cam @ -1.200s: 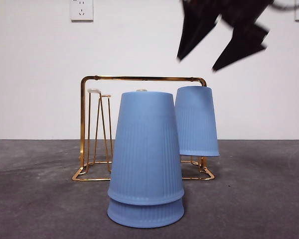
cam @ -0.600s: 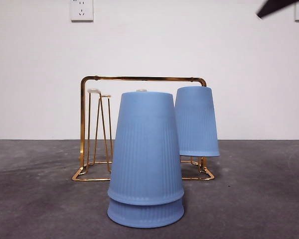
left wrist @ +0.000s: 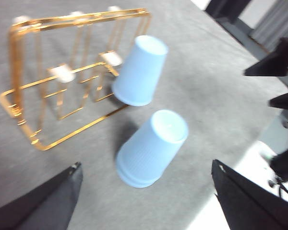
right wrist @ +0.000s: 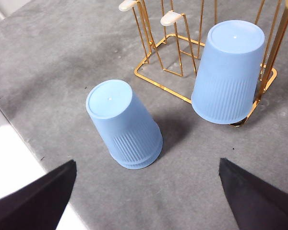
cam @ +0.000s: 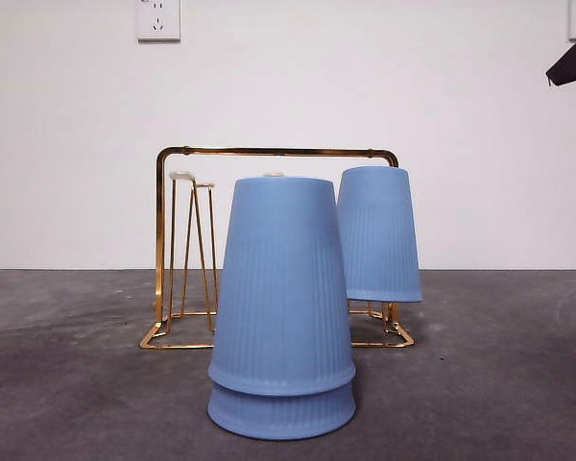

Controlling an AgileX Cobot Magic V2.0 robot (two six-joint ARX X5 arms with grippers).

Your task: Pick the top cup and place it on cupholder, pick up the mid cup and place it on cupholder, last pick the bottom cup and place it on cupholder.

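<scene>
Since both end effectors, left (left wrist: 144, 201) and right (right wrist: 146, 201), hang wide open and empty, watch the mid cup (cam: 282, 283): grab low and you'll drag the bottom cup (cam: 281, 411) along.

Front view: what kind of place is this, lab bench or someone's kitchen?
Most likely a lab or test bench, not a kitchen. A bare grey table meets a plain white wall with an outlet, and the only props are a gold cupholder and blue cups.
</scene>
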